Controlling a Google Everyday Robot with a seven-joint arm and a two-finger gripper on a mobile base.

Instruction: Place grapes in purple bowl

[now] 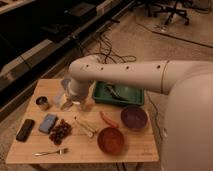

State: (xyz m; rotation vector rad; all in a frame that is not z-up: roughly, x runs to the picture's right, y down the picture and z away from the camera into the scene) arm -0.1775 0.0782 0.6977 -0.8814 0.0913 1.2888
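- The gripper hangs over the back left part of the table, its two fingers spread apart with nothing between them.
- The grapes lie on the tabletop, down from the gripper toward the table's front edge and a little to its left, clear of the fingers.
- Just beside the grapes, on the side away from the gripper's line, sits a blue pad, with a black bar beyond it. A fork lies further forward.
- The purple bowl stands well off to the gripper's right, past a carrot and some pale sticks.
- An orange bowl sits in front of the purple one, and a green tray lies just right of the gripper.
- The bunch looks light and knobbly. If real it is soft and bruises easily, and the round skins will likely slip under a hard pinch.
- It is best taken across the middle of the cluster from above, with the fingers straddling it and closing gently. A grip on one outer grape risks pulling it off or letting the bunch swing.
- The blue pad crowds one side, so the fingers should probably come down along the free sides.
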